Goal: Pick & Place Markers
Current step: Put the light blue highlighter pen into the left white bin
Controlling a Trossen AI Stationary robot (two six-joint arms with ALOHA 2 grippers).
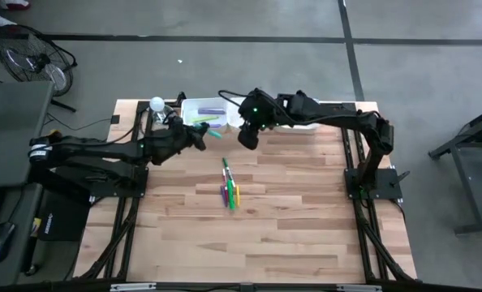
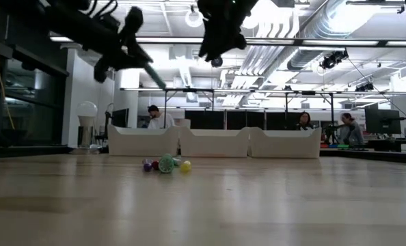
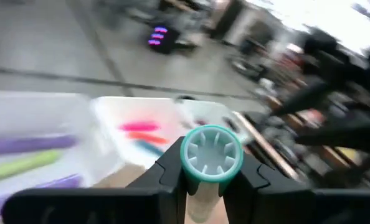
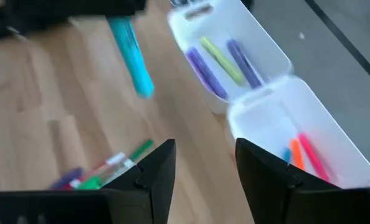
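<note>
Teal marker (image 3: 211, 155) clenched in left gripper (image 1: 199, 138), held in the air near the white trays (image 1: 202, 106) at the table's (image 1: 290, 235) far edge. Right gripper (image 4: 200, 168) fingers spread, holding nothing, above the second tray (image 4: 266, 124). Purple and yellow-green markers (image 4: 222, 59) in one tray, orange and pink (image 4: 303, 152) in the next. Loose pile of markers (image 1: 230, 191) mid-table.

Bright overhead lighting; wrist views motion-blurred.
</note>
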